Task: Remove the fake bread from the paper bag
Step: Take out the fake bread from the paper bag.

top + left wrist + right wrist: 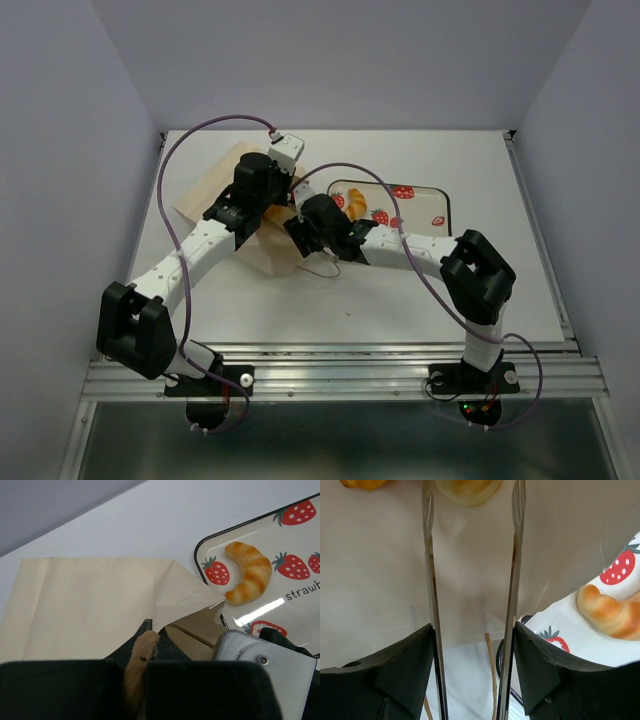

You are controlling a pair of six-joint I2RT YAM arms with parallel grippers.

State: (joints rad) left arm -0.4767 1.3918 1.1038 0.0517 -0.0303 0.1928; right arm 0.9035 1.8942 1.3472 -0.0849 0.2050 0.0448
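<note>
- Between the long metal fingers of your right gripper (472,495) sits a pale roll (467,487), inside the paper bag (95,605). The jaws are spread wide and aren't squeezing it.
- Off in the top left corner of that wrist view you've got a second orange piece (364,483), also in the bag.
- Your left gripper (151,640) is pinched tight on a tan cord handle at the bag's mouth.
- Just past the mouth, one croissant (250,572) lies on the strawberry tray (270,535), on the white table (150,525).
</note>
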